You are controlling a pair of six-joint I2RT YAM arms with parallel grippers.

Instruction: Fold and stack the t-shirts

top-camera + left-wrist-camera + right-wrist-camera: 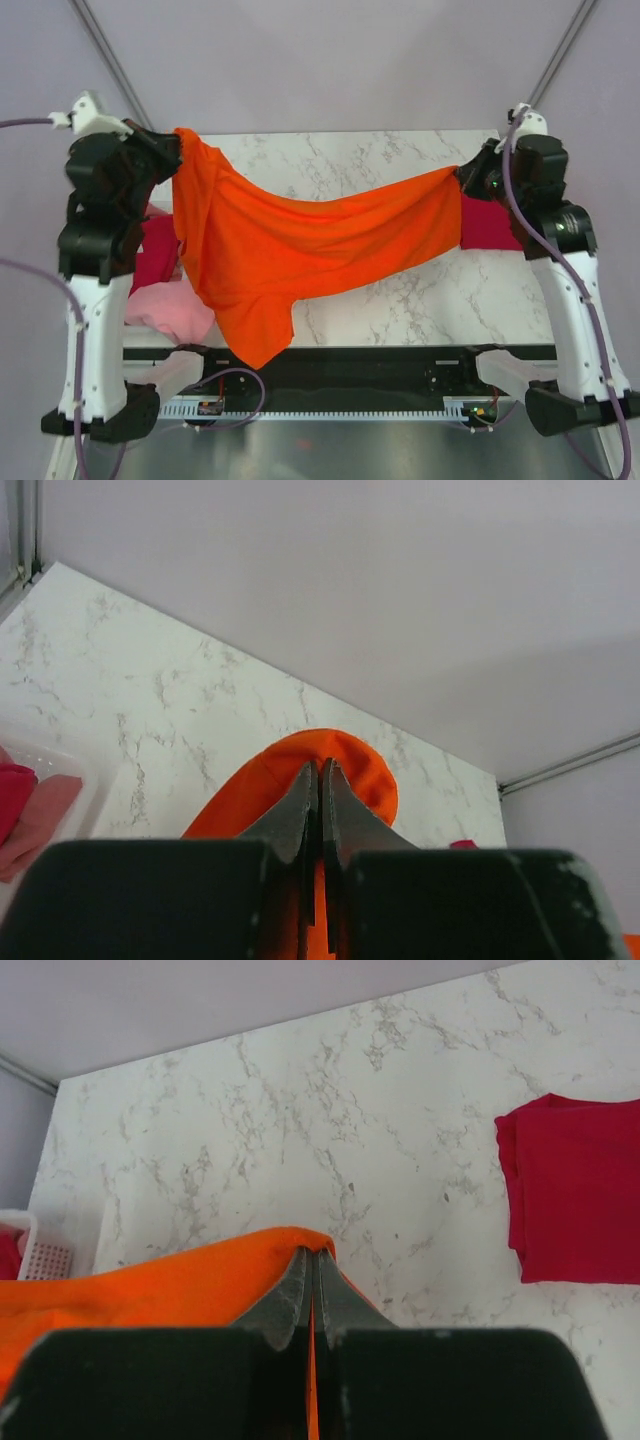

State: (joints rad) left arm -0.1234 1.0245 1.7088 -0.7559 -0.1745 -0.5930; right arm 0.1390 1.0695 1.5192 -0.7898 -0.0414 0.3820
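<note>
My left gripper [320, 772] and right gripper [312, 1256] each pinch the orange t-shirt [300, 240], slung unfolded above the table [400, 160]; one crimson t-shirt [580, 1190] lies folded at the right edge, pink t-shirts [165, 308] heaped at the left.

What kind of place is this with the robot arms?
Probably a robot test booth, not a home: a left arm and right arm bolted to a marble-look table, stretching an orange t-shirt, inside plain grey walls with metal poles.
</note>
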